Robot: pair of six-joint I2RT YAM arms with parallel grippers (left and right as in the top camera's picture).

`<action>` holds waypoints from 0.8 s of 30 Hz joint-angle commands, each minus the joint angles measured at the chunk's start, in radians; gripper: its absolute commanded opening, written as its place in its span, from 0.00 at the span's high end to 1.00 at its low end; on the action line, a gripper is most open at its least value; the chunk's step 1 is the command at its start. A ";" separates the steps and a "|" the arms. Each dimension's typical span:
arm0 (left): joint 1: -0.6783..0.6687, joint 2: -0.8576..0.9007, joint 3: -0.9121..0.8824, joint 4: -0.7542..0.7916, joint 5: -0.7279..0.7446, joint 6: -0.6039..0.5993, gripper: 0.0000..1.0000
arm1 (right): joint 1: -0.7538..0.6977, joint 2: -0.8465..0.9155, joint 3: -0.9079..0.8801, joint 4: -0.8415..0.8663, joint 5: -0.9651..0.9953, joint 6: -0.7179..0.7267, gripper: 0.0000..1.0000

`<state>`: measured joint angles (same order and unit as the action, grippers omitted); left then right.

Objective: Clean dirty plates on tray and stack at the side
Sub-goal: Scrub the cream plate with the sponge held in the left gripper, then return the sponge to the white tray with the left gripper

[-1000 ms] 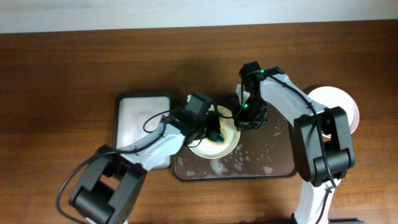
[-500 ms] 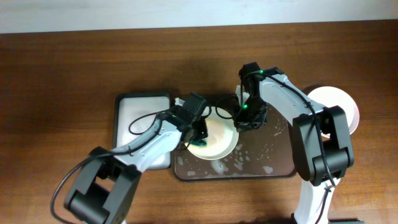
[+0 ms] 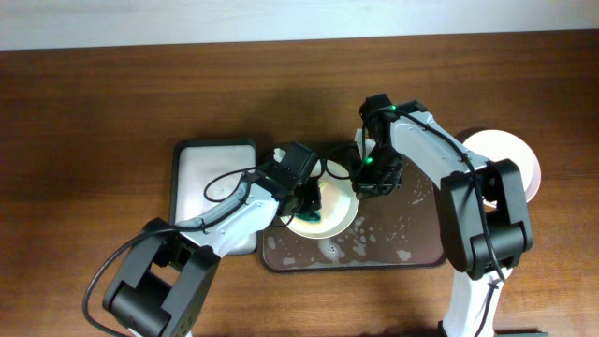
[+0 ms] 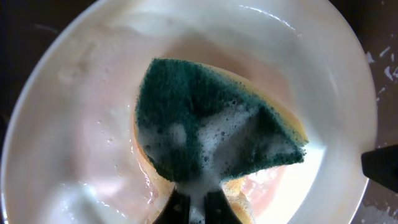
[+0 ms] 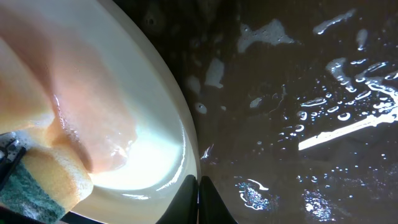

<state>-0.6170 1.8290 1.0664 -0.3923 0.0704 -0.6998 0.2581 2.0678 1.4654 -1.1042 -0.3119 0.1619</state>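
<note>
A cream plate (image 3: 339, 213) sits tilted at the left end of the dark tray (image 3: 412, 245). My left gripper (image 3: 314, 201) is shut on a green and yellow sponge (image 4: 211, 124), which is soapy and pressed into the wet, pink-tinged plate (image 4: 87, 124). My right gripper (image 3: 361, 183) is shut on the plate's right rim (image 5: 180, 143). Its fingers (image 5: 198, 199) pinch the edge above the foam-flecked tray (image 5: 298, 93). The sponge also shows in the right wrist view (image 5: 37, 186). A second pale plate (image 3: 513, 159) lies on the table at the right. No third plate is in view.
A smaller white rectangular tray (image 3: 211, 173) lies just left of the dark tray, under my left arm. Foam and water streaks cover the dark tray's right half (image 3: 402, 225). The brown table runs all round.
My left gripper slid the sponge left across the plate, then back a little to the right. The right gripper has kept its hold on the rim.
</note>
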 commanded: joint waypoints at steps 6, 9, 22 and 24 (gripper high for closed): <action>0.103 -0.130 0.080 -0.092 -0.068 0.203 1.00 | -0.002 0.002 -0.003 -0.008 0.010 0.003 0.96; 0.138 -0.230 0.083 -0.213 -0.040 0.270 1.00 | -0.002 0.002 -0.003 -0.006 0.010 0.004 0.66; 0.401 -0.079 0.032 -0.300 -0.094 0.357 1.00 | -0.001 0.020 -0.074 0.147 0.010 0.000 0.96; 0.417 -0.067 0.032 -0.283 -0.113 0.356 0.95 | -0.003 0.020 -0.072 0.147 0.010 0.000 0.96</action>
<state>-0.2211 1.7451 1.1049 -0.6949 0.0025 -0.3653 0.2581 2.0731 1.4040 -0.9653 -0.3275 0.1574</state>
